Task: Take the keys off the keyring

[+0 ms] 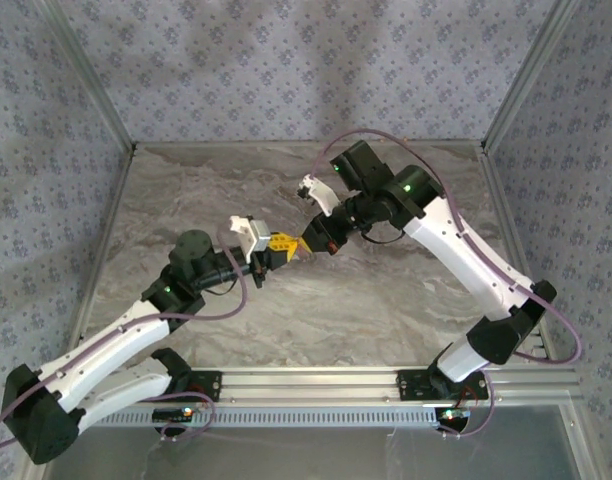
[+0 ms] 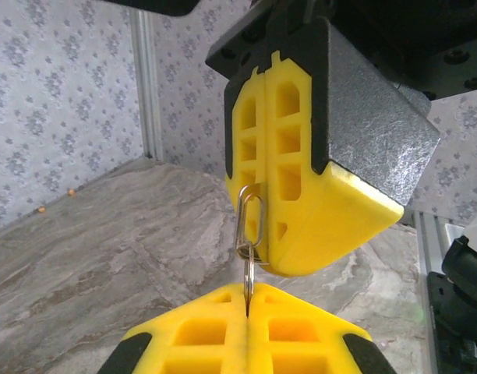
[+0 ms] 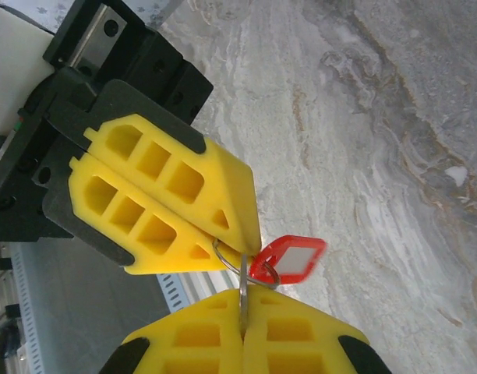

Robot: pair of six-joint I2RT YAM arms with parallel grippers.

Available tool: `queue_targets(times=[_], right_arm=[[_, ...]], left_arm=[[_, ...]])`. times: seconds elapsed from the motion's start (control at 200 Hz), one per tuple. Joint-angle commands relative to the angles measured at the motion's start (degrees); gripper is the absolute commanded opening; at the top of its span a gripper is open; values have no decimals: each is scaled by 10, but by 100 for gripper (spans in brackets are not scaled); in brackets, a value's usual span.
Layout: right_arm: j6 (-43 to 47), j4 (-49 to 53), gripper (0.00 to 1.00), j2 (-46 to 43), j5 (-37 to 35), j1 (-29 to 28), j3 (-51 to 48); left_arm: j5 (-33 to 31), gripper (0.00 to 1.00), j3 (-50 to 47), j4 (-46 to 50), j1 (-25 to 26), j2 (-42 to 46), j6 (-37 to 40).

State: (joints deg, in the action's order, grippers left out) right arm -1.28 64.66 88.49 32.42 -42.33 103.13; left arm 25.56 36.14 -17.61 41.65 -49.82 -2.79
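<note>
Both grippers meet tip to tip above the middle of the table, my left gripper (image 1: 279, 243) facing my right gripper (image 1: 308, 243). Between them hangs the keyring: linked silvery rings and a small red tag (image 3: 291, 259) with a white label. In the left wrist view my left gripper (image 2: 247, 300) is shut on a thin ring seen edge-on, linked to an oval ring (image 2: 252, 218) pinched in the right fingers (image 2: 301, 195). In the right wrist view my right gripper (image 3: 242, 308) is shut on its ring, and the left fingers (image 3: 176, 202) pinch a curved wire ring (image 3: 227, 257). No keys are seen.
The marbled table top (image 1: 386, 300) lies well below the grippers. Patterned walls with metal posts (image 1: 96, 90) close the left, back and right sides. An aluminium rail (image 1: 316, 385) with both arm bases runs along the near edge.
</note>
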Motion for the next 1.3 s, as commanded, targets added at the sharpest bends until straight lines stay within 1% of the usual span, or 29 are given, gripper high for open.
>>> queue_targets(times=[0.0, 0.185, 0.275, 0.305, 0.35, 0.395, 0.42, 0.455, 0.6, 0.735, 0.925, 0.989, 1.069, 1.184, 1.294], right_arm=[[-25, -18, 0, -20, 11, 11, -17], [-36, -40, 0, -22, 14, 12, -15], [-30, -41, 0, -21, 15, 10, -3], [-28, -41, 0, -21, 15, 8, 0], [-22, -37, 0, -21, 12, 5, 6], [-14, -29, 0, -18, 7, 1, 13], [-11, -23, 0, -17, 6, 0, 16], [-6, -17, 0, -14, 3, -2, 21], [10, 1, 0, -8, -1, -7, 30], [17, 4, 0, -9, 3, -10, 34], [18, 3, 0, -8, 8, -13, 38], [18, 0, 0, -9, 13, -14, 39], [15, -3, 0, -9, 21, -14, 37], [13, -11, 0, -14, 34, -14, 33], [10, -15, 0, -17, 47, -14, 33]], left_arm=[[-32, 0, -16, -26, 1, 41, 6], [-27, 0, -25, 0, 2, 65, 7], [-32, 0, -45, 8, 4, 67, -8], [-37, 7, -51, 9, 3, 67, -15], [-46, 22, -61, 10, 4, 69, -24], [-61, 34, -71, 9, 3, 74, -33], [-65, 38, -75, 7, 4, 77, -35], [-70, 41, -78, 6, 3, 84, -35], [-87, 43, -79, 5, 4, 107, -29], [-77, 43, -64, 13, 4, 110, -24], [-65, 51, -44, 5, 4, 97, -11], [-67, 57, -41, -8, 4, 89, -9], [-64, 62, -37, -33, 4, 75, -8], [-49, 64, -28, -70, 4, 53, 7], [-38, 66, -35, -111, 11, 39, 43]])
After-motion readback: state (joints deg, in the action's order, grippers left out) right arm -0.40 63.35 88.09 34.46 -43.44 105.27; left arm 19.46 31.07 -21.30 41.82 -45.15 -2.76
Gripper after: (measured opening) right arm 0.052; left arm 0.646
